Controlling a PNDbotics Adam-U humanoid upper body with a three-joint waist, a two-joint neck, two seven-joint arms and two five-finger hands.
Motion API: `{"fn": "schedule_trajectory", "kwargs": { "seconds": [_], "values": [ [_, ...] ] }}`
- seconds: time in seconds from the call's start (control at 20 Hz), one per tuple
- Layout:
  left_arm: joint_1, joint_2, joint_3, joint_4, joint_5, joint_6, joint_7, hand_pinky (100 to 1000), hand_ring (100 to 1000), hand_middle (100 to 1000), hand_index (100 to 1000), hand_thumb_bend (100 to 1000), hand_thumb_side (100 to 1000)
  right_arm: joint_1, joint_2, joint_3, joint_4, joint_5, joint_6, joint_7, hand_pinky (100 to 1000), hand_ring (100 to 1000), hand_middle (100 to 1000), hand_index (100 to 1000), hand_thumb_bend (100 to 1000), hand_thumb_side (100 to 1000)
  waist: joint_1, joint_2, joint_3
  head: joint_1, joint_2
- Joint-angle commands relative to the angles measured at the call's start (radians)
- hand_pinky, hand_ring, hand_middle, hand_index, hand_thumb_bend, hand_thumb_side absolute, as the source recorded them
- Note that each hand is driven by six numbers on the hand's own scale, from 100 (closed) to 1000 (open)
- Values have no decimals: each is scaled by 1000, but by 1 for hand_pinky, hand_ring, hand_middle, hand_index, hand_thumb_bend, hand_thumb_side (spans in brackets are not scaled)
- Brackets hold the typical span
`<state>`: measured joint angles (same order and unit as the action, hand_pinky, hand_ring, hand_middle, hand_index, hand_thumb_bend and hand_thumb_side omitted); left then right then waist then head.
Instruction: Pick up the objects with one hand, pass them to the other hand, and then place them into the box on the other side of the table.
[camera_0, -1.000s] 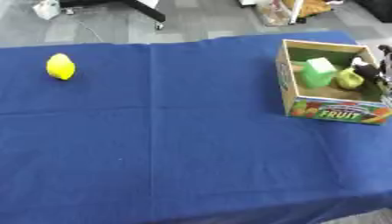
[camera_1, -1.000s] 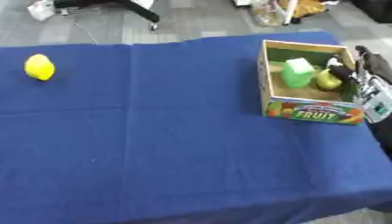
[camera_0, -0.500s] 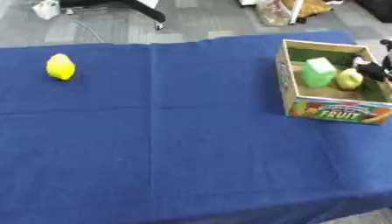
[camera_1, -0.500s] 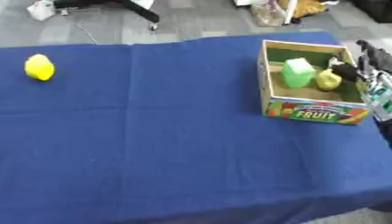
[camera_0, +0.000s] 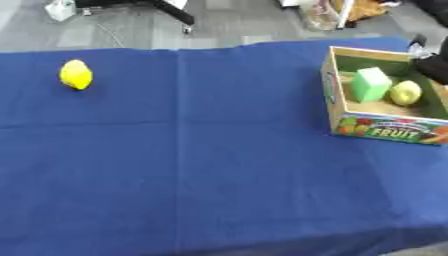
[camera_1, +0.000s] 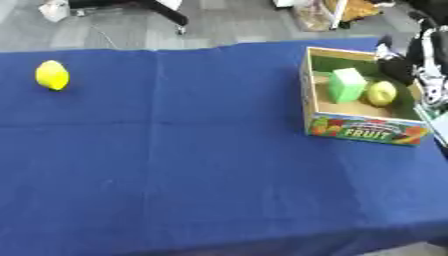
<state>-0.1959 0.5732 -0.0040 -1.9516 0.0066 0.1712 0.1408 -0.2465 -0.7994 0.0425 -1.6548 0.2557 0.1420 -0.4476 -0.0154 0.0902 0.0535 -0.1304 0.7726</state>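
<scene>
Right eye view shows more of the right hand (camera_1: 409, 62) at the box's far right edge; left eye view catches only a dark sliver of it. Cannot tell how its fingers are set. Left hand out of sight. Cardboard box (camera_1: 366, 131), "FRUIT" on front, on the desk's (camera_0: 201, 165) right side, holds a green block (camera_1: 346, 85) and a yellow-green fruit (camera_1: 381, 93). Half a second ago the hand was over the fruit; now it is drawn back. Lemon (camera_0: 76, 75) lies far left.
</scene>
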Motion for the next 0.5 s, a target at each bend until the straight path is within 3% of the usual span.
{"fn": "schedule_trajectory", "kwargs": {
  "seconds": [0.05, 0.15, 0.3, 0.5],
  "values": [
    [-47, 101, 5, 41, -60, 48, 9, 745, 599, 586, 784, 149, 633, 53, 6, 7, -263, 17, -24, -18, 247, 245, 251, 919, 100, 393, 0, 7, -9, 47, -3],
    [-82, 149, -11, 92, -94, 88, -5, 748, 605, 594, 793, 179, 615, 80, 34, 20, -325, 46, -78, -3, 265, 258, 261, 919, 100, 365, 1, 8, -19, 81, -3],
    [-158, 213, -45, 188, -158, 140, -45, 751, 613, 604, 800, 249, 581, 101, 83, 48, -343, 96, -218, 27, 278, 266, 269, 917, 100, 348, 1, 11, -37, 135, -3],
    [-267, 249, -98, 322, -289, 160, -116, 761, 632, 627, 818, 345, 562, 119, 143, 82, -345, 134, -341, 70, 287, 267, 269, 903, 100, 350, -4, 24, -61, 184, -15]
  ]
}}
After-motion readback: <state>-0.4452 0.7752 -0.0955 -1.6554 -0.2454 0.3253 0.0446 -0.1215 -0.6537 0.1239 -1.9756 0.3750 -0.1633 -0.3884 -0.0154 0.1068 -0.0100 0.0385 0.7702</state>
